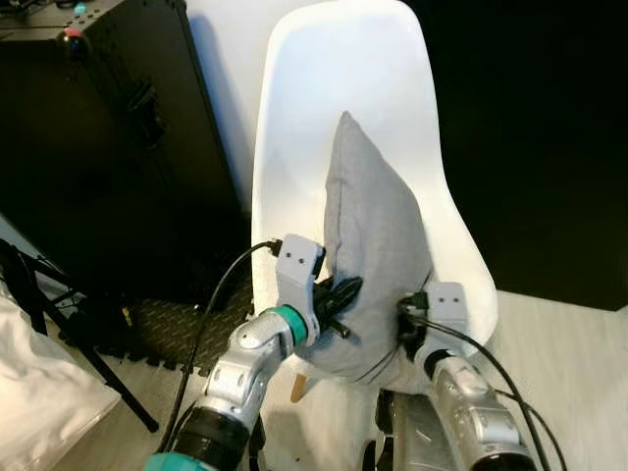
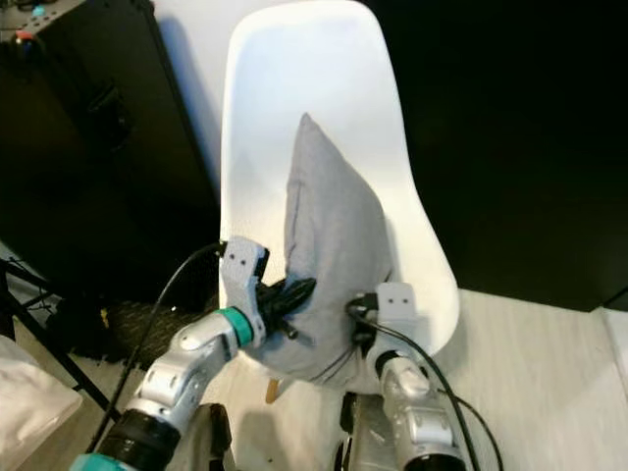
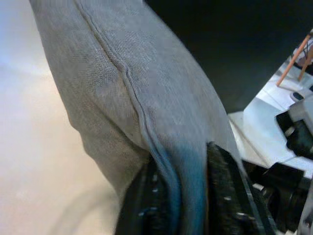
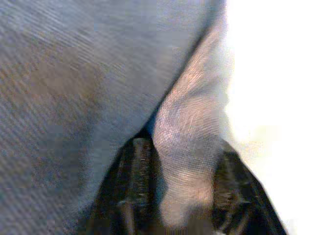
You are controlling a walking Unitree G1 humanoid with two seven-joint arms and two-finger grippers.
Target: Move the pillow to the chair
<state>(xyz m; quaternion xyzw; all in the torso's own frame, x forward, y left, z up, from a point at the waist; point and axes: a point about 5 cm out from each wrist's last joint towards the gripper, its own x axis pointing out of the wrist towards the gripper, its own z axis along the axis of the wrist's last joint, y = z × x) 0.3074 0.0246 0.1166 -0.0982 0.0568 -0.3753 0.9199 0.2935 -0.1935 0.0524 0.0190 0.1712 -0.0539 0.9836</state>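
Note:
A grey pillow [image 1: 373, 245] stands upright on edge in the white shell chair [image 1: 304, 108], leaning against its backrest. My left gripper [image 1: 339, 299] is shut on the pillow's lower left edge; in the left wrist view its black fingers [image 3: 225, 196] pinch the seam of the pillow [image 3: 137, 88]. My right gripper [image 1: 410, 329] is shut on the pillow's lower right edge; in the right wrist view a fold of grey pillow fabric [image 4: 188, 147] sits between its two fingers [image 4: 134, 186].
A tall black case [image 1: 108, 128] stands to the left of the chair on a black floor mat [image 1: 177, 329]. A black tripod leg [image 1: 88, 358] and white bedding [image 1: 39, 392] lie at the lower left. The right background is dark.

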